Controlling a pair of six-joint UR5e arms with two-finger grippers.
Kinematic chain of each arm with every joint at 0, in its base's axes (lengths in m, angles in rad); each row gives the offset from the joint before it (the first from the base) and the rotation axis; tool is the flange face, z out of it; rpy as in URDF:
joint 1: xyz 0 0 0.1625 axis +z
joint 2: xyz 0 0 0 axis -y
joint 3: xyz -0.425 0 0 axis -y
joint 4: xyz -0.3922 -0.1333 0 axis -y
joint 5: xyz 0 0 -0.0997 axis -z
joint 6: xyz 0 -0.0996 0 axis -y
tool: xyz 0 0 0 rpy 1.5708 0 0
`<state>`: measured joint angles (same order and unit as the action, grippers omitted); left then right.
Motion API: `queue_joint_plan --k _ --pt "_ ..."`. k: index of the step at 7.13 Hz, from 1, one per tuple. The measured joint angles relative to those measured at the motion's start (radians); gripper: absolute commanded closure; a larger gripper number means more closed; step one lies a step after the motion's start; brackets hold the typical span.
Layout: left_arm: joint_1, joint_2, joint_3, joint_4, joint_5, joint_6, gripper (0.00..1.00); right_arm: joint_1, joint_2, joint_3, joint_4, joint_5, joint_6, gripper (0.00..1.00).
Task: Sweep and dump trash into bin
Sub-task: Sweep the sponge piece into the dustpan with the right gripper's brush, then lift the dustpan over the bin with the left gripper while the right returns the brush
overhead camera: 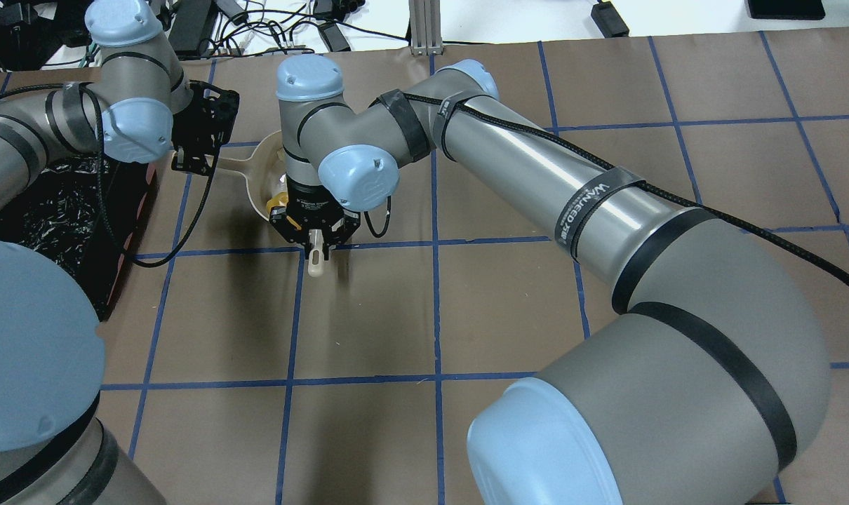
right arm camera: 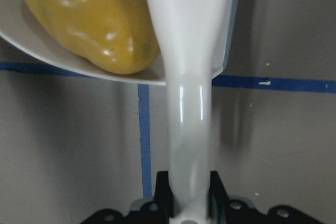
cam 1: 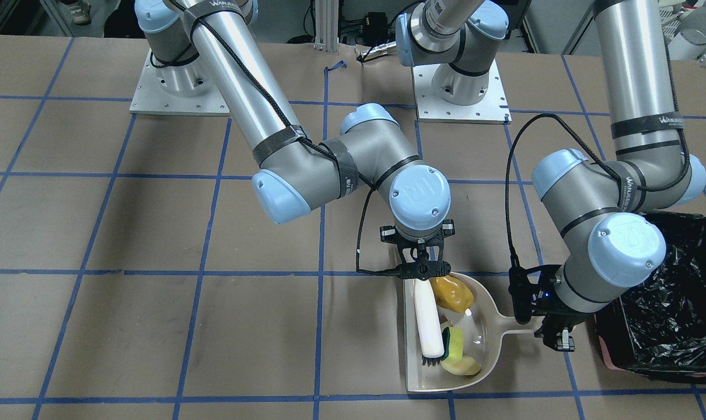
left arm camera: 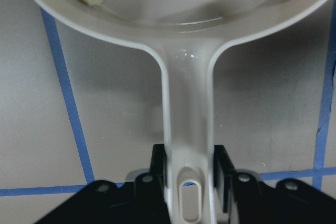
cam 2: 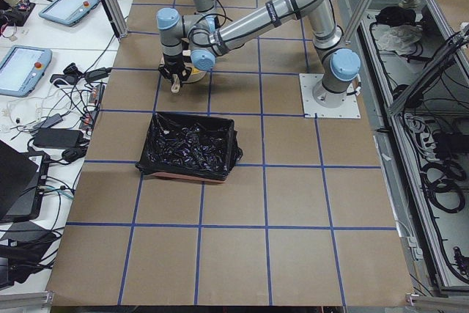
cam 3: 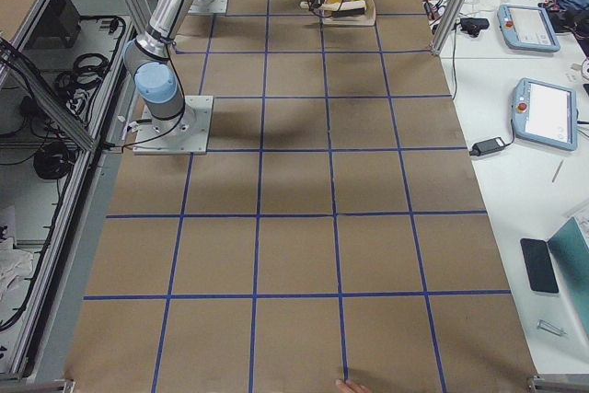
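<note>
The beige dustpan [cam 1: 486,341] is held up above the table. In it are the glossy brown-yellow lump [cam 1: 453,293], the yellow-green sponge [cam 1: 455,344] and the cream foam scrap [cam 1: 461,366]. My left gripper [cam 1: 550,329] is shut on the dustpan handle [left arm camera: 186,124]. My right gripper [cam 1: 423,269] is shut on the white brush handle [cam 1: 427,318], and the brush lies along the pan with its dark bristles by the sponge. The right wrist view shows the lump [right arm camera: 89,22] beside the brush handle [right arm camera: 186,93]. The black-lined bin [cam 1: 671,303] stands just beyond the left gripper.
The table is brown paper with a blue tape grid. In the overhead view the bin [overhead camera: 45,210] sits at the left edge, close to the left arm's elbow. Both arm bases stand on plates at the robot's side of the table [cam 1: 178,87].
</note>
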<state>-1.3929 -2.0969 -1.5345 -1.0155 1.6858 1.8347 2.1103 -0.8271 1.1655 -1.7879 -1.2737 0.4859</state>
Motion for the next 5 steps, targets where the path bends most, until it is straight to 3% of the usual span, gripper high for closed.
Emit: queue_joint_plan --k 3,5 --pt "0.0 0.001 -0.002 0.003 0.0 0.0 1.0 -0.046 -0.02 0.015 0.016 -0.039 -0.006 1.0" --pt "0.001 0.003 -0.003 0.003 -0.003 0.0 1.0 -0.095 -0.068 0.028 0.09 -0.089 -0.006 1.0"
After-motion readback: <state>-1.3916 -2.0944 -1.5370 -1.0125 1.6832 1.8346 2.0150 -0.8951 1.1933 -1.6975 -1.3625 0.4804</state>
